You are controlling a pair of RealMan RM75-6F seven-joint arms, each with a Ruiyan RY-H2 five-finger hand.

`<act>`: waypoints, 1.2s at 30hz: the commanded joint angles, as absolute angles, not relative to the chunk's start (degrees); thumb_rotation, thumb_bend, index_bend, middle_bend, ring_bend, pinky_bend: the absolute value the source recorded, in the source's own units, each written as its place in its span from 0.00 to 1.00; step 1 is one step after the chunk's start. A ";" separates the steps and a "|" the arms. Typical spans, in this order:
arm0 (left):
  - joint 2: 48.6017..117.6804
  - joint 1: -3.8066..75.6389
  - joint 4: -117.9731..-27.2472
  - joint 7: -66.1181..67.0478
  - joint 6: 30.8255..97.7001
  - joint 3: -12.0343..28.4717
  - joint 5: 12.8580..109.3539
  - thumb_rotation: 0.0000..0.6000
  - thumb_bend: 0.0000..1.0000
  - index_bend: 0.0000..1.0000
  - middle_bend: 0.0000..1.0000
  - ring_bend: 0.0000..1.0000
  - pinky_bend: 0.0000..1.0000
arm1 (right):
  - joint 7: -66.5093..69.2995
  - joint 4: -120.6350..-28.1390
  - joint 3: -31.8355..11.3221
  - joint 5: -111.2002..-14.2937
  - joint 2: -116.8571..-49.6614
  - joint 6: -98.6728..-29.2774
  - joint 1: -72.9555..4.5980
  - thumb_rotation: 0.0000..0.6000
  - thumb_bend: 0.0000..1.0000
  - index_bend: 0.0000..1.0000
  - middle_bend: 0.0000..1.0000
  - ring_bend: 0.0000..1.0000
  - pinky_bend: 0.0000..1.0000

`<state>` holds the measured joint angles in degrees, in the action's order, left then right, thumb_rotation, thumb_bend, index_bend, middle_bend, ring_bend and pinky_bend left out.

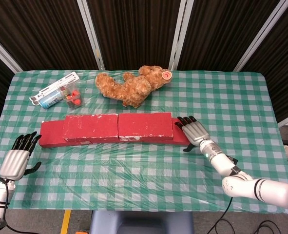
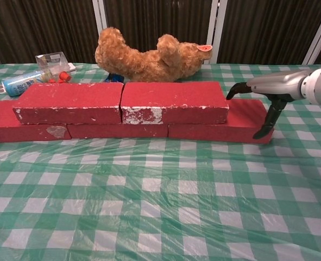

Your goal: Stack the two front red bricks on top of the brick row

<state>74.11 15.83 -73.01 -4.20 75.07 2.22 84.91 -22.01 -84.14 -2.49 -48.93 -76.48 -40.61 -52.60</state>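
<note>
Both red bricks (image 2: 122, 102) sit atop the brick row (image 2: 220, 128), stacking apparently done; right hand (image 1: 194, 131) spread empty at the row's right end, left hand (image 1: 18, 158) spread empty.

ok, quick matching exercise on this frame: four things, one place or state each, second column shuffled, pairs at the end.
Things:
1. teddy bear
2. left hand
3. right hand
4. top red bricks

Places or states:
A. at the right end of the brick row
B. stacked on the lower bricks
C. lying behind the bricks
D. open, apart from the bricks, near the table's left edge

Pairs: 1-C, 2-D, 3-A, 4-B
</note>
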 commanded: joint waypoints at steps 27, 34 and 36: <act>73.73 15.30 -73.86 -3.80 76.46 2.17 85.51 1.00 0.31 0.00 0.00 0.00 0.00 | -18.67 -91.23 -1.38 -54.03 -70.40 -48.44 -47.11 0.90 0.05 0.00 0.00 0.00 0.00; 73.76 14.06 -76.39 0.29 78.93 1.77 86.17 1.00 0.34 0.00 0.00 0.00 0.00 | -14.37 -89.03 10.18 -77.34 -70.84 -83.61 -23.24 0.90 0.05 0.00 0.00 0.00 0.00; 73.72 13.45 -77.34 2.24 79.44 1.93 85.39 1.00 0.35 0.00 0.00 0.00 0.00 | -11.27 -84.55 11.09 -80.64 -72.94 -91.50 -17.49 0.90 0.05 0.00 0.00 0.00 0.00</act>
<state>73.71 14.12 -76.29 0.59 78.74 1.87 85.98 -16.67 -90.68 4.03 -66.38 -70.50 -69.63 -34.28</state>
